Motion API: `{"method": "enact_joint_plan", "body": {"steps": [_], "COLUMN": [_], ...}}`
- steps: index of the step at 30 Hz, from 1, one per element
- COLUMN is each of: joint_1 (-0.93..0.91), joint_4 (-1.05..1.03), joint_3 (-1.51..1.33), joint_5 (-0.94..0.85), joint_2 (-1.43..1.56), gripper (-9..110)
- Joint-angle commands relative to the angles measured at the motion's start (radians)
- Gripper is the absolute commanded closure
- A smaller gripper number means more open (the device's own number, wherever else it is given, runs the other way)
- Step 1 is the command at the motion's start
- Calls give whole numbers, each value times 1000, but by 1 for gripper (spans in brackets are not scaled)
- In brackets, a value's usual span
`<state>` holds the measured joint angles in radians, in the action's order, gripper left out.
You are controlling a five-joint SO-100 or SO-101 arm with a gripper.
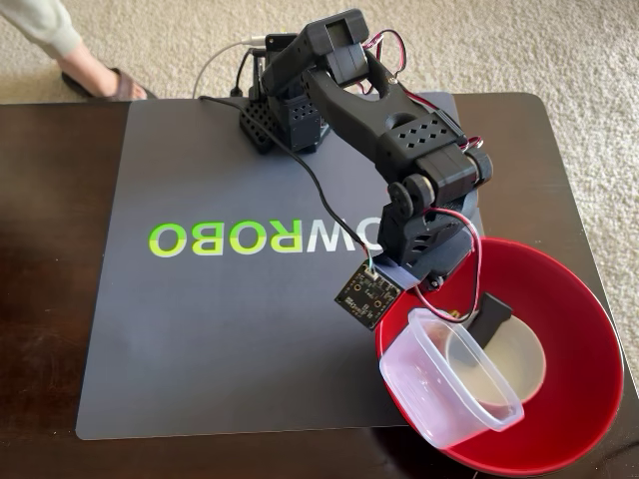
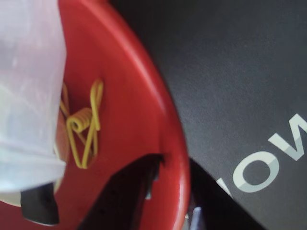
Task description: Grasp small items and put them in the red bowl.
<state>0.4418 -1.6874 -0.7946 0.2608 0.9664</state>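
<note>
The red bowl [image 1: 569,329] sits at the lower right of the fixed view, at the mat's corner. Inside it a clear plastic tub [image 1: 449,384] leans on the near-left wall, partly over a small white dish [image 1: 509,364]. A dark grey oblong piece [image 1: 491,317] rests at the dish's far edge. In the wrist view a yellow-green clip [image 2: 84,127] lies on the red bowl's [image 2: 139,96] inner wall beside the tub [image 2: 29,86] and the dark piece [image 2: 41,206]. My gripper [image 2: 175,163] is closed on the bowl's rim, one finger [image 2: 129,191] inside, one outside. In the fixed view the gripper [image 1: 429,294] is mostly hidden under the wrist.
A dark grey mat [image 1: 220,329] with "ROBO" lettering covers the dark wooden table [image 1: 50,249]. A small circuit board [image 1: 367,294] is mounted on the gripper beside the bowl's left rim. The arm's base [image 1: 285,115] stands at the mat's far edge. A person's foot [image 1: 100,80] rests on the carpet beyond.
</note>
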Motion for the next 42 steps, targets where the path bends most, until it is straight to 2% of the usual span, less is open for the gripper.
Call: {"method": "enact_joint_plan", "body": {"steps": [1, 11, 24, 32, 35, 42], "joint_1": [9, 5, -41, -51, -9, 115], "joint_4": [-15, -15, 32, 72, 67, -15], "joint_3": [-23, -347, -657, -657, -663, -660], "joint_5": [-15, -21, -32, 8, 14, -3], "joint_2": [92, 403, 442, 465, 554, 801], "gripper": [101, 101, 101, 51, 47, 46]}}
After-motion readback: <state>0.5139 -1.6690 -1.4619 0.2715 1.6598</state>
